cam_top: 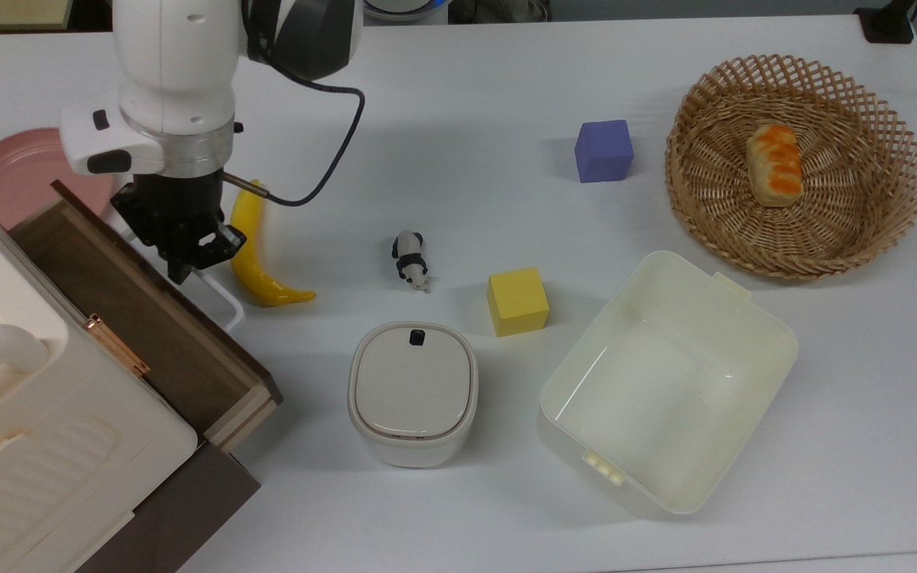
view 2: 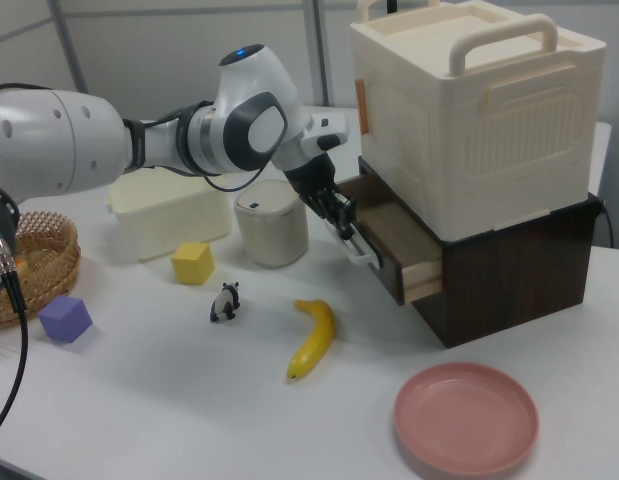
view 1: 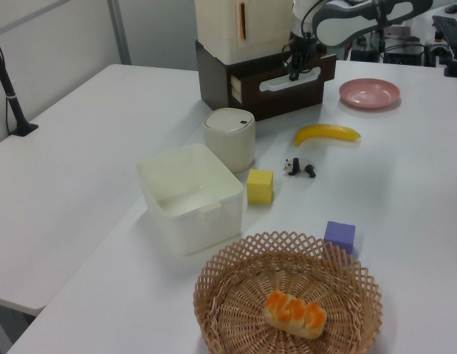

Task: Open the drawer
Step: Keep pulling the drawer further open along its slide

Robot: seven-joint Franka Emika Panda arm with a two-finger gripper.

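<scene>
The drawer (cam_top: 140, 318) is standing partly out of its dark cabinet (view 2: 509, 270), with the gripper (cam_top: 188, 259) at its white handle (cam_top: 224, 306). Just beyond the handle, the banana (cam_top: 255, 255) is lying across the drawer's outward path, the nearest obstacle. Toward the top view's right of the drawer's front corner, the lidded bin (cam_top: 412, 391) is standing near, leaving a bare strip of table (cam_top: 458, 119) between. The pink plate (cam_top: 5, 175) is sitting close beside the drawer's far side. Beyond the banana, the table is lying open up to the toy panda (cam_top: 410, 259).
</scene>
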